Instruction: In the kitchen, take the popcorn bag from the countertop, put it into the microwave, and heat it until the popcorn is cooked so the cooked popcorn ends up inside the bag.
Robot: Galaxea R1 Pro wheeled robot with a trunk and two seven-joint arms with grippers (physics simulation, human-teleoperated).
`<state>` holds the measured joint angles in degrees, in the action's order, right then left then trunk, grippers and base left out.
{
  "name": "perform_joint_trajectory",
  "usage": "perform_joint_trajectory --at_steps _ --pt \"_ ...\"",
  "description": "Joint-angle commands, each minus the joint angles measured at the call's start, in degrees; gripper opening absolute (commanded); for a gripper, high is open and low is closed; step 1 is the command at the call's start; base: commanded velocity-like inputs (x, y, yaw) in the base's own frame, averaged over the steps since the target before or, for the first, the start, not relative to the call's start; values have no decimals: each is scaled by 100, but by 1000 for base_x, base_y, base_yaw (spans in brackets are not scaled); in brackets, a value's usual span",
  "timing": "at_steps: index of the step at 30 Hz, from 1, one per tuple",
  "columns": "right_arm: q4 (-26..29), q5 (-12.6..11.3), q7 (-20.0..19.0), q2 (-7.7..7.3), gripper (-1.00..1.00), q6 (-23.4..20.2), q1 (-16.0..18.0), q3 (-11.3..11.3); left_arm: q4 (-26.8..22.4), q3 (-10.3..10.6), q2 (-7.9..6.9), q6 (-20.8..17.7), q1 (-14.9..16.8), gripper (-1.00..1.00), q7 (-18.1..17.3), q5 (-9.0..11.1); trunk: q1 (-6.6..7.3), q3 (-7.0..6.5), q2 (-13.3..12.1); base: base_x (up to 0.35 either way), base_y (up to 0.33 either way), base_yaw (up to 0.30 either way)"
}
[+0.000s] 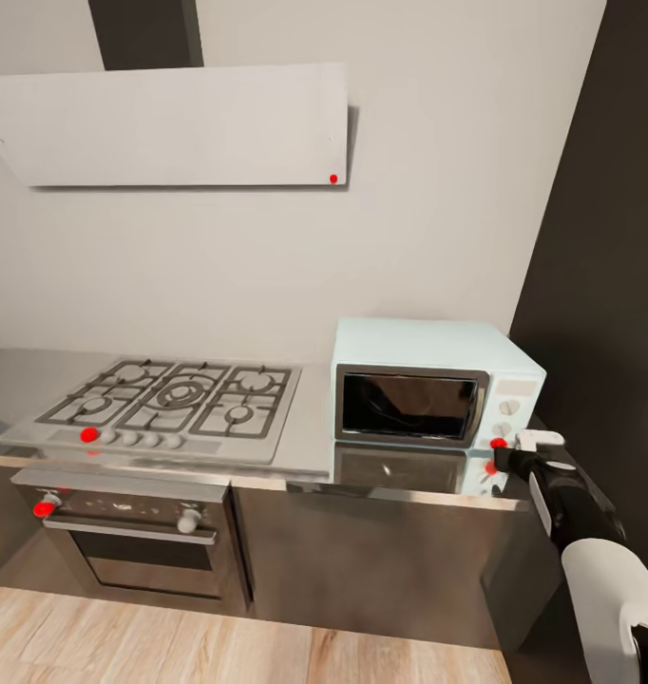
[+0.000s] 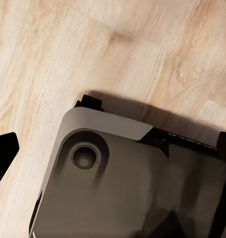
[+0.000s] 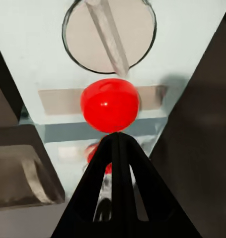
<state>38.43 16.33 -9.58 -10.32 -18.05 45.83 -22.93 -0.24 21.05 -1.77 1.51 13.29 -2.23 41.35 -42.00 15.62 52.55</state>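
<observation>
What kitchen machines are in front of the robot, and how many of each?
Hood: 1
Gas hob: 1
Oven: 1
Microwave: 1
Total: 4

White-shelled right arm (image 1: 604, 589) with black forearm, black tapered claw (image 3: 115, 144), grey rounded base (image 2: 132, 183)
</observation>
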Motion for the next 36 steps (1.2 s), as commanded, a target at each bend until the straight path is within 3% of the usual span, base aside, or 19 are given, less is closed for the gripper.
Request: perform_joint_trajectory --at_steps 1,15,36 --pt "7 57 -52 1 -100 -25 5 -28 6 46 -4 16 4 100 -23 60 -3 7 4 223 0 0" --pt "-158 34 -53 -89 -100 -15 5 -45 6 38 -16 16 4 100 -23 67 -3 7 4 79 0 0" --pt "-318 46 -18 -102 -100 -6 5 -45 6 38 -17 25 6 100 -23 66 -3 7 4 32 0 0"
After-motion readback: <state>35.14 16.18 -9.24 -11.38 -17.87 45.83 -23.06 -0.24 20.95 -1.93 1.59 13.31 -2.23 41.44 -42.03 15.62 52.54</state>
